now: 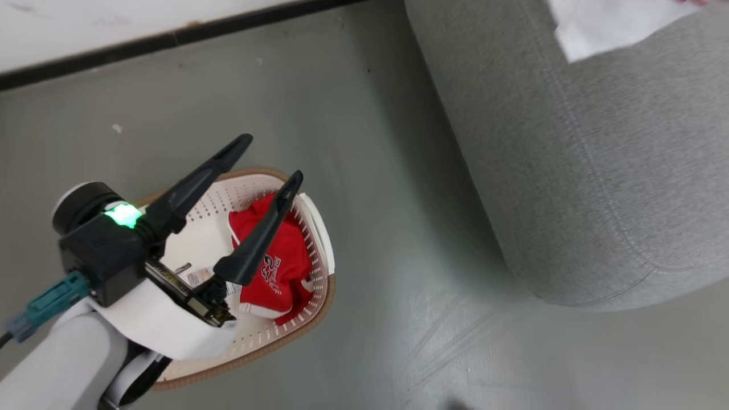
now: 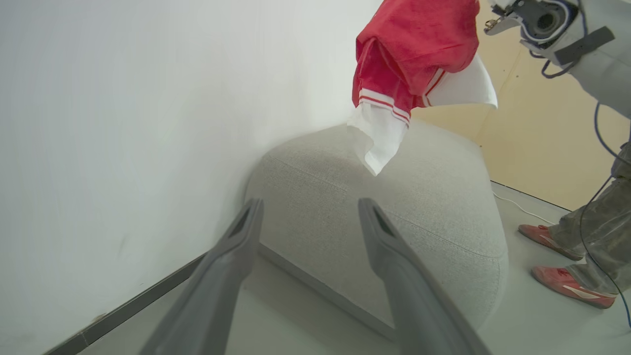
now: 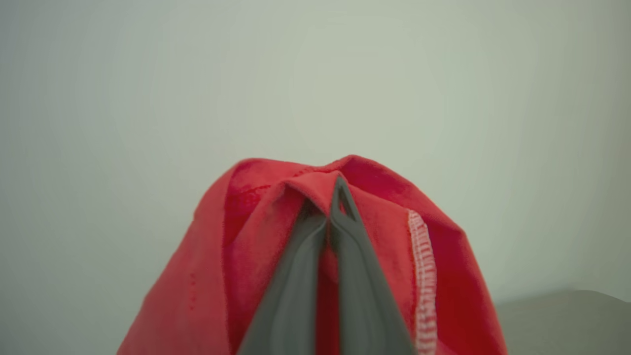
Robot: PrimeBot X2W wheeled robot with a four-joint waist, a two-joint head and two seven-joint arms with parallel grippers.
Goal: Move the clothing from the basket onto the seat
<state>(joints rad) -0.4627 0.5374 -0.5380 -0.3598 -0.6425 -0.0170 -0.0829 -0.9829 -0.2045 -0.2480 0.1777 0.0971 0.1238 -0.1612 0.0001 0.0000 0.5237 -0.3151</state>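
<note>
My left gripper hangs open over the cream basket on the floor, holding nothing. A small red piece of clothing with a white-black logo lies in the basket's right half. In the right wrist view my right gripper is shut on a fold of the red jersey. The left wrist view shows that jersey hanging above the grey seat, its white sleeve drooping close to the cushion. The same view shows my left gripper with its jaws wide apart. The seat fills the head view's right side.
A white wall with a dark baseboard runs behind the basket. Bare grey floor separates basket and seat. A person's red shoes stand on the floor beside the seat. A barcode label lies inside the basket.
</note>
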